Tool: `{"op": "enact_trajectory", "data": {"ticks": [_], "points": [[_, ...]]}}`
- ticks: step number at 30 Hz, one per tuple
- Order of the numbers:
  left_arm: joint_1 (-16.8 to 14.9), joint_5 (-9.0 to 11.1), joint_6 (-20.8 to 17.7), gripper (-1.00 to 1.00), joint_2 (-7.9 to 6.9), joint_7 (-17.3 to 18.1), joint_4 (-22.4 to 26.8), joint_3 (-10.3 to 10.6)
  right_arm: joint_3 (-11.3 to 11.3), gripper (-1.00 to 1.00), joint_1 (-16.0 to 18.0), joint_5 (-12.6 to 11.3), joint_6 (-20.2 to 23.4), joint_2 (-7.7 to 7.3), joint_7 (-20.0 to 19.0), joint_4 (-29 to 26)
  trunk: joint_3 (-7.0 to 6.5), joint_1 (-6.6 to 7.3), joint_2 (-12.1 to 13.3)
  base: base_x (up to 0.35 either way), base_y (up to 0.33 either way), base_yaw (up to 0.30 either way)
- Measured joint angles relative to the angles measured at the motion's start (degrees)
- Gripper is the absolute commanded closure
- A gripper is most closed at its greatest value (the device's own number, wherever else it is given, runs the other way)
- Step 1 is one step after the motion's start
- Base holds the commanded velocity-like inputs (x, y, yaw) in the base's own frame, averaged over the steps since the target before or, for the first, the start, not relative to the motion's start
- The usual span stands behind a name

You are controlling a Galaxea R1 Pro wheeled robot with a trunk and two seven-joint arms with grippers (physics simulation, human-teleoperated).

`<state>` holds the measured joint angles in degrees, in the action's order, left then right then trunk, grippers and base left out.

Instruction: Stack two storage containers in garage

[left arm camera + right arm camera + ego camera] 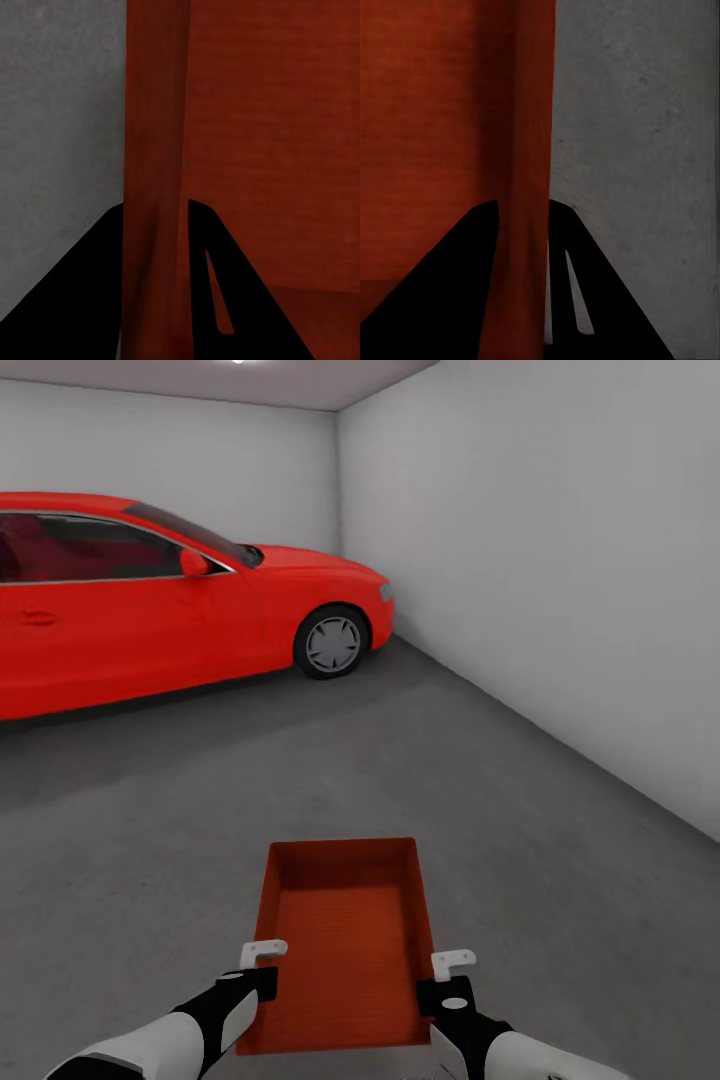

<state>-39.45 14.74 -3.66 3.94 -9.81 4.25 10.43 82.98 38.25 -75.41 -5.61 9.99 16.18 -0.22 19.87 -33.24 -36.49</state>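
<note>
Left gripper (262,965) clamped on left long wall of storage container (348,950), near its rear corner; one finger either side of wall in left wrist view (156,281). Right gripper (450,972) pinching right wall likewise (521,281). Container carried level, open side up, empty, above dark grey floor (560,860). Location: garage, red car (150,600) ahead left, pale wall (560,590) at right. Judged part done: one bin delivered but not yet set down; second bin and stacking outstanding.
</note>
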Motion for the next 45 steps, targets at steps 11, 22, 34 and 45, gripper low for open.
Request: {"op": "enact_trajectory", "data": {"ticks": [11,22,34,45], "points": [[0.0,0.0,0.0,1.00,0.00,0.0,0.0,0.0,0.0,1.00,0.0,0.0,0.0,0.00,0.0,0.0,0.00,0.00,0.0,0.000,0.000,-0.286],[0.0,0.1,0.0,1.00,0.00,0.0,0.0,0.0,0.0,1.00,0.0,0.0,0.0,0.00,0.0,0.0,0.00,0.00,0.0,0.000,0.000,-0.286],[0.0,0.0,0.0,1.00,-0.02,0.0,0.0,0.0,0.0,1.00,0.0,0.0,0.0,0.00,0.0,0.0,0.00,0.00,0.0,0.000,0.000,-0.286],[0.0,-0.1,0.1,1.00,-0.03,0.1,0.0,-0.1,0.0,1.00,0.0,-0.1,-0.1,0.00,0.0,0.0,0.00,0.03,0.0,0.242,0.000,-0.286]]}}
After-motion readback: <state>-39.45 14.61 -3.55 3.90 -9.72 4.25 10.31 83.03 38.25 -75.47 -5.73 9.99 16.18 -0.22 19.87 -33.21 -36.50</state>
